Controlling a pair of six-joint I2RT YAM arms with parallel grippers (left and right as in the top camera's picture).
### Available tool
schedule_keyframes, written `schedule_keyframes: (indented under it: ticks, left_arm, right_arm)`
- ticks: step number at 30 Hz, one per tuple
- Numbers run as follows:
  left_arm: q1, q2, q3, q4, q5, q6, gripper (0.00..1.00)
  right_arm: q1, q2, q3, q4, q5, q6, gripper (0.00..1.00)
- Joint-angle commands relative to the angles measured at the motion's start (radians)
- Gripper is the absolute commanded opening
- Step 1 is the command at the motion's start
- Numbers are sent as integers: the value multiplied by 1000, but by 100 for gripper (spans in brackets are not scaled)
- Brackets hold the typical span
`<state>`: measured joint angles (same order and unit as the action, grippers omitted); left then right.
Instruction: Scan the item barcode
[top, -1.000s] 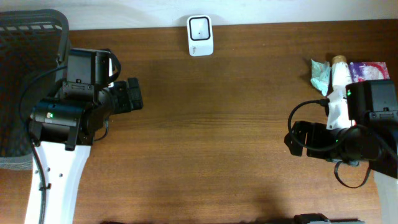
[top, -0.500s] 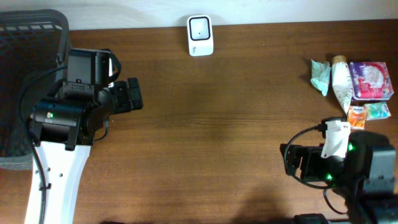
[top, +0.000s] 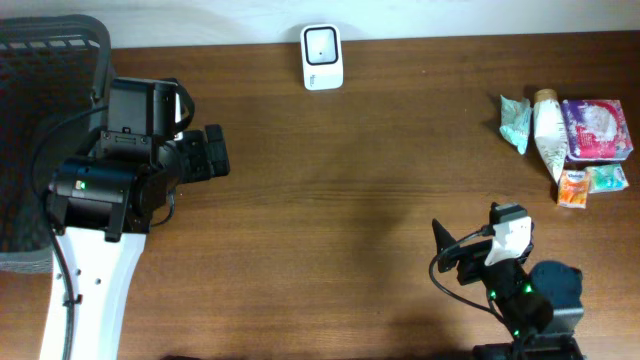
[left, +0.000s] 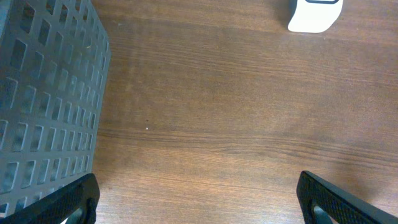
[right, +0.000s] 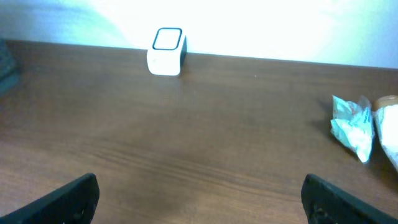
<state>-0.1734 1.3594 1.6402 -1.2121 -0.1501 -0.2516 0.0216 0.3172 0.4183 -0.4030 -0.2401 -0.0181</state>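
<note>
Items (top: 566, 138) lie well apart from the wide-spread right end effector (top: 448, 250).

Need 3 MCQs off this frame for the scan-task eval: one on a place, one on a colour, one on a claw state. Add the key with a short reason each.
1. Where does the white scanner stand on the table?
A. at the far edge, near the middle
B. at the near edge, on the left
C. dead centre

2. The squarish pack on the right side is:
A. yellow
B. purple
C. black

3. The right claw is:
A. shut on an item
B. shut, empty
C. open, holding nothing

Key:
1 A, the overhead view shows it alone against the far edge.
2 B, its wrapper reads purple from overhead.
3 C, the right wrist view shows both fingertips wide apart with only bare wood between them.
</note>
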Motion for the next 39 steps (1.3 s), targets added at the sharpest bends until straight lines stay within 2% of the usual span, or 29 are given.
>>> schedule_keyframes:
  ticks: [1,5,11,18,24,29,39]
  left_arm:
    - [5,-1,8,2,-4,-6,99]
    - [5,-1,8,2,-4,-6,99]
    - [5,-1,8,2,-4,-6,99]
    - [5,-1,8,2,-4,-6,99]
    - [5,-1,8,2,-4,-6,99]
    - [5,-1,8,2,-4,-6,99]
    - [5,-1,8,2,-4,-6,99]
  right_arm:
    - [6,-39,-33,20,-21,-6,99]
    - [6,-53,-95,92,-18,-57,99]
    - [6,-140,-249,314,-11,-56,99]
    - [6,-253,-414,485,-11,-56,99]
    - [58,-314,-413,443,163,-56,98]
    - [56,-314,-413,327,172,-53,99]
    - [4,-314,-413,328,182,26,99]
